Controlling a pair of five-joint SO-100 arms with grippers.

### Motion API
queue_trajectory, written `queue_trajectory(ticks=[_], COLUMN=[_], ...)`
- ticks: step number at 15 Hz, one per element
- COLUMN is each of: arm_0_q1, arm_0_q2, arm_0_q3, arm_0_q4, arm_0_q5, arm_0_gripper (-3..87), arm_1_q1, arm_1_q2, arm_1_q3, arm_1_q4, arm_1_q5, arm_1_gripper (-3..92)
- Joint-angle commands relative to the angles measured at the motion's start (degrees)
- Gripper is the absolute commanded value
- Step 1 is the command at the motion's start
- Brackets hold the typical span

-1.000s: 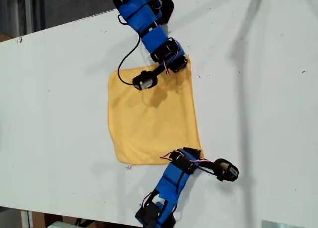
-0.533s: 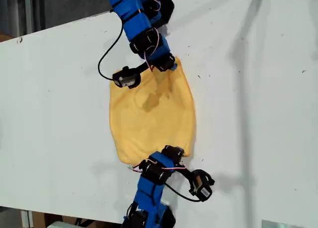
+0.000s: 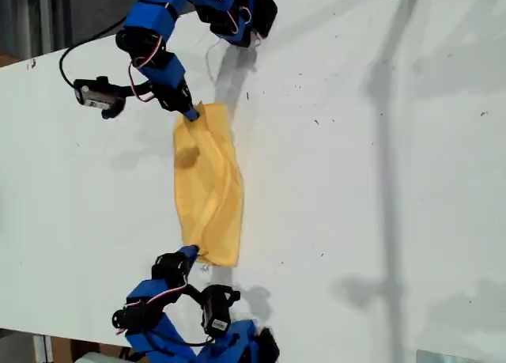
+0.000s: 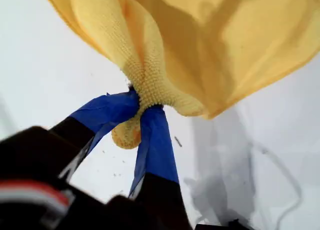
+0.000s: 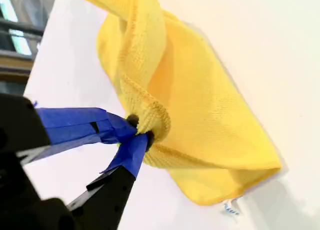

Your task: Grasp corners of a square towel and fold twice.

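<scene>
Towel is now a narrow yellow-orange band strung between the two claws. A second ago it lay open as a full square on the white tabletop. Over that second both arms have swept across toward the exterior view's left, each dragging one corner over the cloth, so the first fold looks nearly made.

The first claw is clamped on its corner. In the first wrist view the blue-taped fingers pinch a bunched knot of microfibre, and the rest of the cloth fans away beyond the tips, lifted slightly off the tabletop.

The second claw is likewise closed on the opposite end. Its wrist view shows the hem squeezed between the tips, with the doubled layers lying just past them. A tiny pale tag pokes out from the lower layer's corner near that claw.

The top layer is twisted and rumpled rather than flat, and its edges do not appear to line up with those beneath. The carried corners probably need to be lowered onto the corners under the claws before release. A second fold remains.
</scene>
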Motion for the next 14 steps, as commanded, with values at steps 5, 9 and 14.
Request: queue_trajectory(ticks=[5,9,14], arm_0_q1=[-36.39,-43.33,-36.39], arm_0_q2=[-2.11,-15.64,-7.21], arm_0_q3=[-1.85,-2.55,7.21], arm_0_q4=[-10.11,-18.11,-12.57], arm_0_q5=[16.61,18.63,12.74], arm_0_gripper=[-1.3,-1.3,-1.3], arm_1_q1=[27.07,34.01,30.06], arm_1_q2=[-22.68,-45.26,-39.37], arm_1_q3=[-20.92,-33.57,-29.44], arm_1_q4=[-11.51,-17.23,-11.43], arm_1_q5=[-12.3,-14.15,-13.97], arm_1_gripper=[-0.1,-0.1,-0.1])
